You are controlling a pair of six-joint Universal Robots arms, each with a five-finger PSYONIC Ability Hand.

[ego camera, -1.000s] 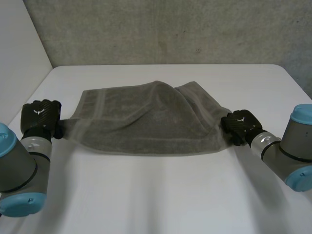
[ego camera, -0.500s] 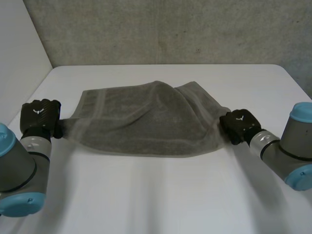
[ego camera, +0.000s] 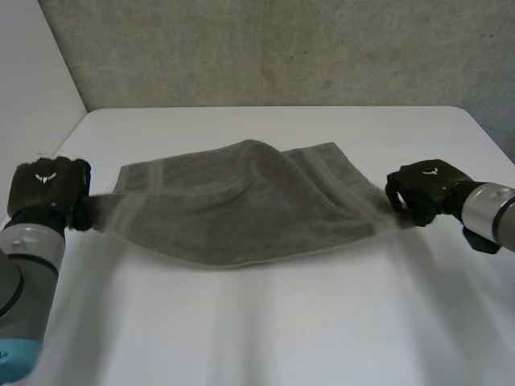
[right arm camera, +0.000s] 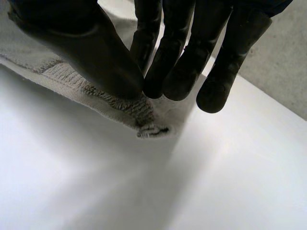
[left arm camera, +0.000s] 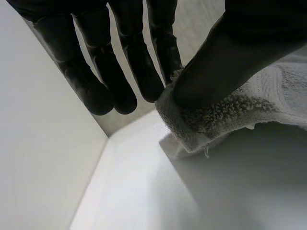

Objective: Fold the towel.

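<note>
The left hand (ego camera: 47,186) and right hand (ego camera: 426,189) pinched the grey towel's (ego camera: 241,205) corners, thumb against fingers (left arm camera: 139,62); a shallow pinch could slip

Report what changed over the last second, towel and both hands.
The left hand drew outward to its side, and the right hand outward and slightly up. This stretched the grey terry towel, whose near edge now bows in a curve between them. Unchanged: each hand pinches a towel corner at its own end, the fold ridge in the middle remains, and the white table is as before.
</note>
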